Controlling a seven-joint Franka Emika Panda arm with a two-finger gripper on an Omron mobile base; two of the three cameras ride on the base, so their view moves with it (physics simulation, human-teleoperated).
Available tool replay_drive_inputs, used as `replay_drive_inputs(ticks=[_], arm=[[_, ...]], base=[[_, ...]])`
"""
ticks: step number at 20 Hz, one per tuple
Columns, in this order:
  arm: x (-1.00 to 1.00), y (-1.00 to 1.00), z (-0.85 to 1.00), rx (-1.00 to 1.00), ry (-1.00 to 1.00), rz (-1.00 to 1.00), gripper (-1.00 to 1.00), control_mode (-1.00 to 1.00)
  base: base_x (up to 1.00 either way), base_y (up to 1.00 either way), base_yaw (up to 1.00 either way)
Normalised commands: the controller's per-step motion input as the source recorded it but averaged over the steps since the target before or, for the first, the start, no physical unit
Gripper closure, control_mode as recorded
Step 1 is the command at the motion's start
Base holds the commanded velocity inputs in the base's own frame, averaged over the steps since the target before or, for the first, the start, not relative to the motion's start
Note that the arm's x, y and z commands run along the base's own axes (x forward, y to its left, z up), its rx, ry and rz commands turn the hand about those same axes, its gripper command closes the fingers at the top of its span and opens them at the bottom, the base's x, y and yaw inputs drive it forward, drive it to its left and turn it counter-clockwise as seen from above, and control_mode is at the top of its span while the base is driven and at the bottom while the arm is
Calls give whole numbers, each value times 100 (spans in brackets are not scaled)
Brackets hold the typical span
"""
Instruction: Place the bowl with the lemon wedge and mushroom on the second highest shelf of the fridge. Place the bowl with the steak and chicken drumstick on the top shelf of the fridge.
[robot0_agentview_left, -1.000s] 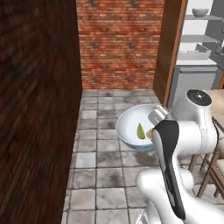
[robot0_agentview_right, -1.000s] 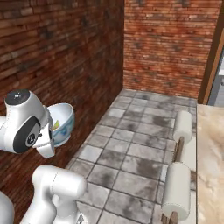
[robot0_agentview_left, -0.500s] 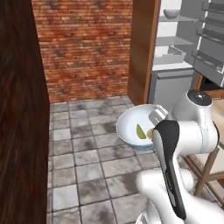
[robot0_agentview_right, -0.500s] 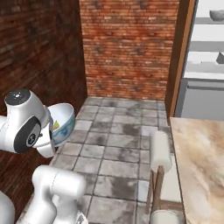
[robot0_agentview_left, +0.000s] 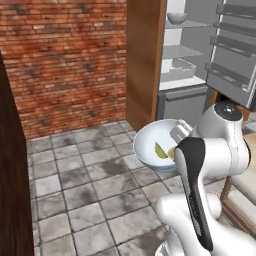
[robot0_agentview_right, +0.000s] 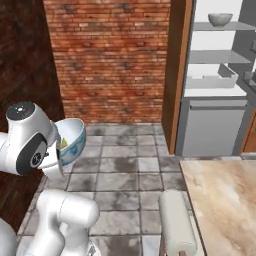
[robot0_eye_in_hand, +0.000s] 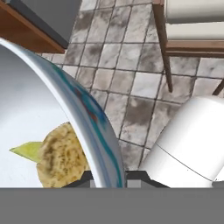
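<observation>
one bowl (robot0_agentview_left: 152, 149) is up in the air, carried by the white arm over the grey tiled floor (robot0_agentview_left: 90, 190). the claw (robot0_eye_in_hand: 109, 178) is clamped shut on the bowl's rim, one dark fingertip (robot0_eye_in_hand: 83, 178) on the inside of the wall and the other on the outside. in the hand view the rim (robot0_eye_in_hand: 94, 127) runs as a blue-banded curve right past the camera. inside the bowl lie a green lemon wedge (robot0_eye_in_hand: 27, 150) and a speckled tan mushroom (robot0_eye_in_hand: 61, 159), touching each other and resting low against the wall nearest the claw. from the left base view the bowl is tipped, its white inside facing left, with the wedge showing near the bottom. from the right base view it sits just beside the arm's round joint, its blue-green outside turned toward the brick wall (robot0_agentview_right: 107, 60).

ahead on the right stands the fridge (robot0_agentview_right: 215, 75), open, with pale shelves. a second bowl (robot0_agentview_right: 220, 19) sits on its top shelf (robot0_agentview_right: 220, 26). the shelf below that (robot0_agentview_right: 212, 56) is bare, and a shallow tray (robot0_agentview_right: 210, 77) sits lower down. a marble counter (robot0_agentview_right: 225, 200) lies at the lower right, with a pale stool (robot0_agentview_right: 177, 225) beside it.
</observation>
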Motion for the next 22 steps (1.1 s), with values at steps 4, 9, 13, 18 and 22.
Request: replay_drive_inputs(ticks=[4,9,13,18,22], arm=[[0,0,0,0,0,0,100,100],[0,0,0,0,0,0,100,100],[0,0,0,0,0,0,100,100],[0,0,0,0,0,0,100,100],[0,0,0,0,0,0,100,100]], base=[[100,-7,-30],[100,-17,-29],[100,-32,-32],[100,-32,-31],[100,-33,-28]])
